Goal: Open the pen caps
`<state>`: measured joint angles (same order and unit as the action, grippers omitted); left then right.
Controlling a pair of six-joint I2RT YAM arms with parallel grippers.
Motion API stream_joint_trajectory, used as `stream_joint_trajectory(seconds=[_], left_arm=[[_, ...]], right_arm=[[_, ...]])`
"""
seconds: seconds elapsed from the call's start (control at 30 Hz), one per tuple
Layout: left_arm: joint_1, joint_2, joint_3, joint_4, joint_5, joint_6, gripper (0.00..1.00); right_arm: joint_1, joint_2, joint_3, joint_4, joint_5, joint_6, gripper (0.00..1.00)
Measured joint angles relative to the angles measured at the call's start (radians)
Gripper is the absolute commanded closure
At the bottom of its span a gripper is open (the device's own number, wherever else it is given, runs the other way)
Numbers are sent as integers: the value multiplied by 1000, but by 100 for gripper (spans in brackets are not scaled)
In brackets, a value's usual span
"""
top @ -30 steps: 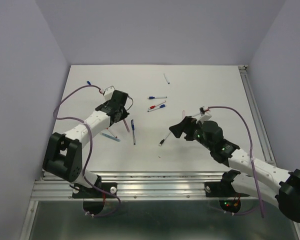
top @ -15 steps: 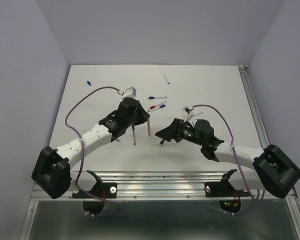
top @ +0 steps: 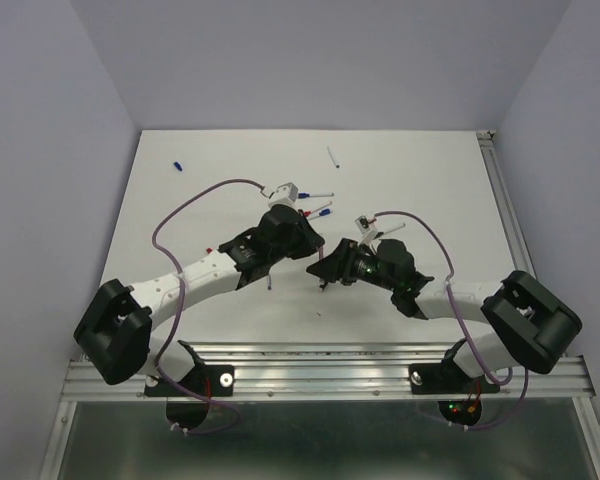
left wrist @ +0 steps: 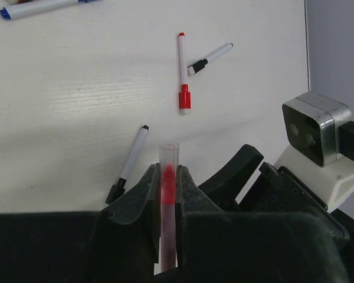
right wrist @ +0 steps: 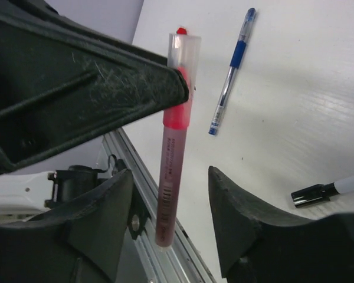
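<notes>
Where left gripper (left wrist: 167, 177) pinches pink pen (right wrist: 171, 159), translucent cap (left wrist: 169, 152) protrudes.

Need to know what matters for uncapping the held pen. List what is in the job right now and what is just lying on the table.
In the job:
- pink translucent plastic pen with clear cap
- left fingers clamped on it
- right fingers open either side of its barrel

Lying about, untouched:
- white pen with red cap
- white pen with black cap
- blue ballpoint pen
</notes>
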<state>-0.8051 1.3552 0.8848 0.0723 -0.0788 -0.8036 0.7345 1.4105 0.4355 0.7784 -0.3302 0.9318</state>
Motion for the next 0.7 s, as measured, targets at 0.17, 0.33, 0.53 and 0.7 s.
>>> stream_joint_trajectory(seconds=[0.17, 0.33, 0.53, 0.7], left_arm=[[-6, 11, 0, 3, -6, -17, 100], [-8, 11, 8, 4, -37, -24, 100], [-22, 18, 30, -18, -86, -23, 100], [-45, 99, 132, -120, -197, 26, 100]], right_arm=[[0, 16, 16, 22, 8, 5, 86], [-7, 24, 16, 17, 14, 18, 99], [-9, 42, 12, 78, -16, 92, 99], [31, 83, 5, 131, 67, 175, 99]])
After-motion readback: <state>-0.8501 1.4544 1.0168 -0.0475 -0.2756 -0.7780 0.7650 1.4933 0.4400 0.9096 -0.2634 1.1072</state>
